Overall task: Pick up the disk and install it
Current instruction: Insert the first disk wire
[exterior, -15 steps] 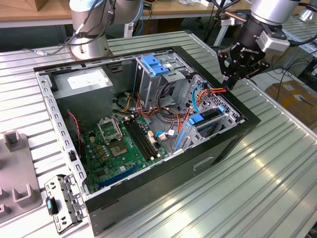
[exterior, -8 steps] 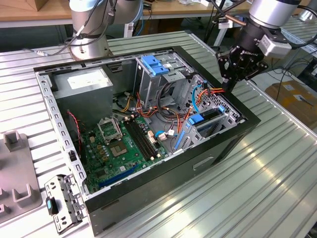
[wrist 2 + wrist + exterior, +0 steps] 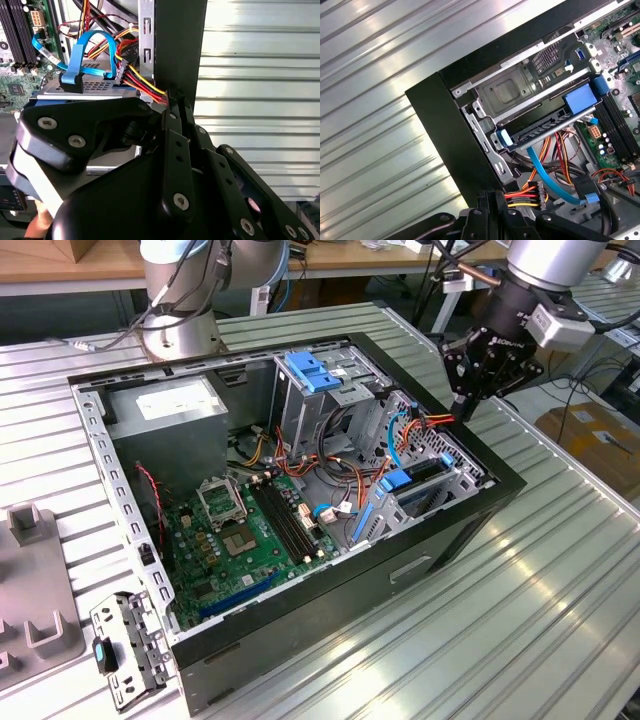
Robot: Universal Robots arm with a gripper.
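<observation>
Hovering over the case (image 3: 470, 530) edge is the claw (image 3: 462, 405).

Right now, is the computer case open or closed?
Open: the case lies with its side panel off, motherboard and cables exposed.

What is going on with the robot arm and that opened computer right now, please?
The arm's gripper is at the far edge of the open computer case, next to the drive bay. It sits right by a bundle of red, yellow and black power wires. A blue data cable loops over a metal drive in the bay. The gripper seems to be holding the power wires.
</observation>
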